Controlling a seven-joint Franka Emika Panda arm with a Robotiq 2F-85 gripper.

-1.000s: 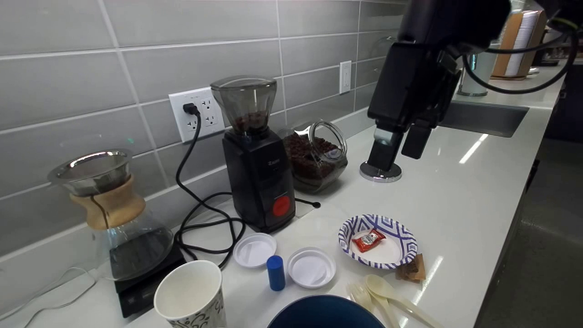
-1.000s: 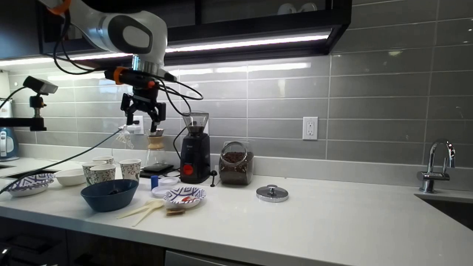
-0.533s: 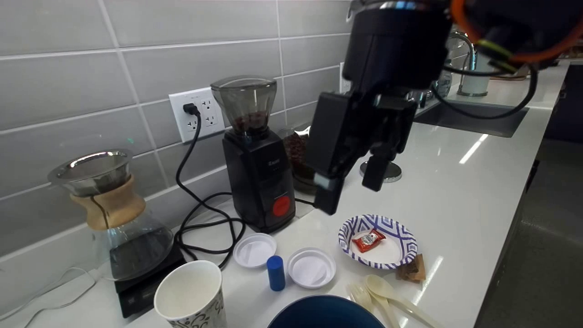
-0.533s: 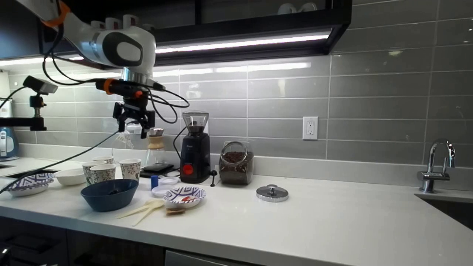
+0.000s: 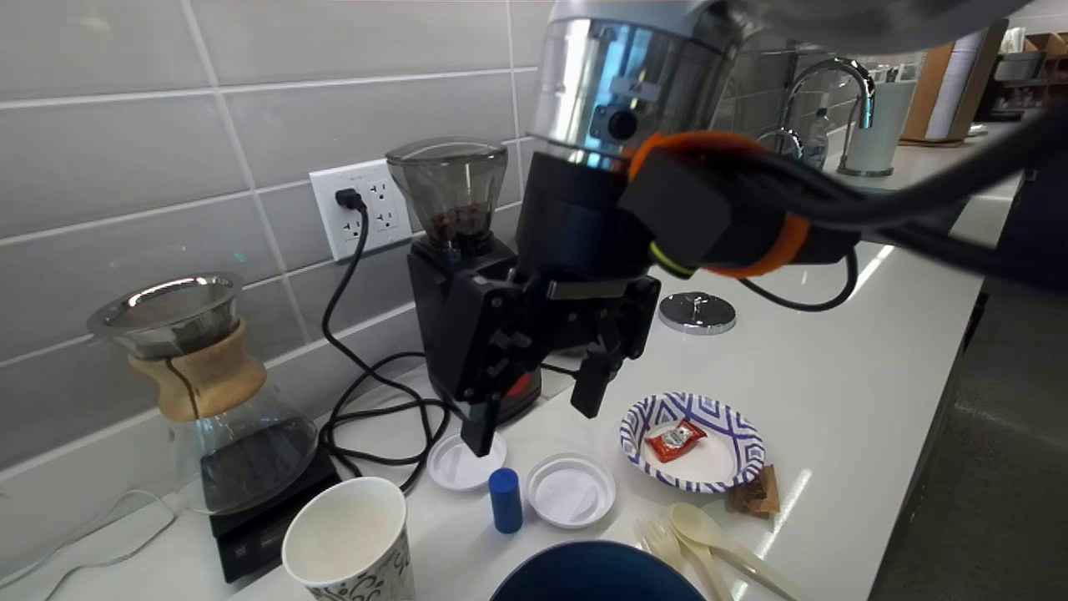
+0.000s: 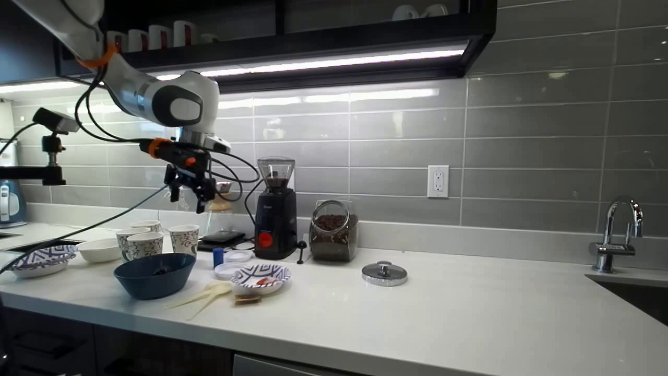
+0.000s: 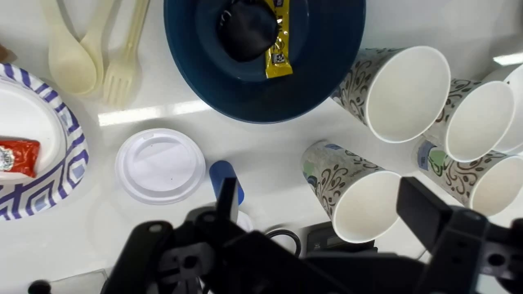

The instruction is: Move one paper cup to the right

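Observation:
A paper cup, white inside with a brown swirl pattern, stands upright on the counter in both exterior views (image 5: 355,542) (image 6: 183,240). In the wrist view this cup (image 7: 363,204) shows between my two fingers, below them. My gripper (image 5: 534,426) is open and empty, held in the air above the counter; it also shows in an exterior view (image 6: 188,203) and the wrist view (image 7: 316,194). Several more such cups (image 7: 408,94) stand close together beside this one, also seen in an exterior view (image 6: 145,246). No cup is touched.
A dark blue bowl (image 7: 261,110) stands beside the cups. A blue cylinder (image 5: 506,501), white lids (image 5: 570,492), a patterned plate (image 5: 734,442) and cream cutlery (image 5: 705,534) lie nearby. The black grinder (image 6: 275,219) and glass carafe (image 5: 242,451) stand by the wall.
My open gripper has come down and moved toward the cups, going left in one exterior view. It is also slightly turned. The cups and other objects have not moved.

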